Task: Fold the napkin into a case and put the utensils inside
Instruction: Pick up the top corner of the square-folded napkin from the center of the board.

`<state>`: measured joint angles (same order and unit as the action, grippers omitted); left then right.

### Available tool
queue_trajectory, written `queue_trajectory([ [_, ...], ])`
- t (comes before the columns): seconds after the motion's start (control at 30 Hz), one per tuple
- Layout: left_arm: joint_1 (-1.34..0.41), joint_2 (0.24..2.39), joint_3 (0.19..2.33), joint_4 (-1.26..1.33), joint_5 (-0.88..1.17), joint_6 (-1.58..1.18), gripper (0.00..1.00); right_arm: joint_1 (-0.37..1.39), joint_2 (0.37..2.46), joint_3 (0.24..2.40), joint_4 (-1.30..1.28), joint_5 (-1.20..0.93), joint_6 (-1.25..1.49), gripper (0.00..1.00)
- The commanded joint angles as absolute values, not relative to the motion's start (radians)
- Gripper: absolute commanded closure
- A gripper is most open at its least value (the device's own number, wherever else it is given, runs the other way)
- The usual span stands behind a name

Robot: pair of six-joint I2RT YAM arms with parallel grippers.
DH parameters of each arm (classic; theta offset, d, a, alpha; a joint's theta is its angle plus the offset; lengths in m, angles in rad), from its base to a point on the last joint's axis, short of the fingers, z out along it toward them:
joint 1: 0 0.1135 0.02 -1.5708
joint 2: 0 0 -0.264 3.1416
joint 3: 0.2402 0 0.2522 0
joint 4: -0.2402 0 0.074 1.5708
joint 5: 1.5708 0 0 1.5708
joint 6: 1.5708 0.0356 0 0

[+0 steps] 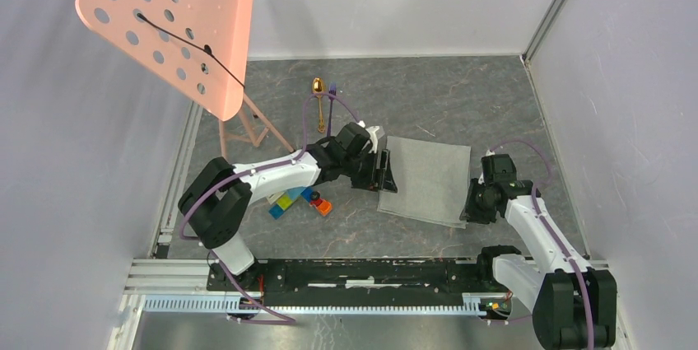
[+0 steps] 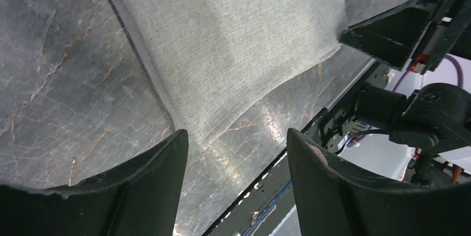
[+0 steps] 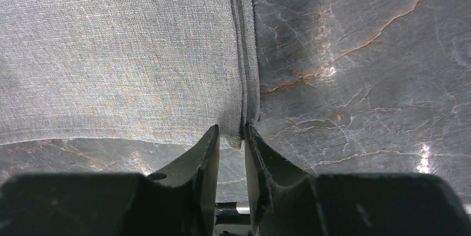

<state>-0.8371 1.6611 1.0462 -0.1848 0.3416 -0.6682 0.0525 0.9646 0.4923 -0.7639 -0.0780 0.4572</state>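
- the right gripper is at the near right corner of the napkin, fingers slightly open at the cloth's edge.
- the left gripper hovers by the left edge, fingers apart.
- folding looks like the step in hand. next, the left likely needs its own grip.
- spoon and fork lie side by side, far across the bench.
- no writing is legible.
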Motion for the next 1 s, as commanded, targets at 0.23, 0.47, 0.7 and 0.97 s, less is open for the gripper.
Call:
queue_trajectory([
  [0.23,-0.836,1.625,0.993,-0.121,0.356,-0.656,0.28,0.055,0.95,0.501,-0.766,-0.105,0.467,0.73],
  [0.47,-0.838,1.623,0.979,-0.116,0.357,-0.658,0.28,0.057,0.933,0.523,-0.786,-0.102,0.458,0.73],
  [0.7,-0.841,1.617,0.977,-0.114,0.357,-0.661,0.28,0.057,0.939,0.504,-0.771,-0.123,0.458,0.75],
  [0.97,-0.842,1.626,0.961,-0.11,0.356,-0.662,0.27,0.056,0.922,0.546,-0.799,-0.126,0.455,0.87],
])
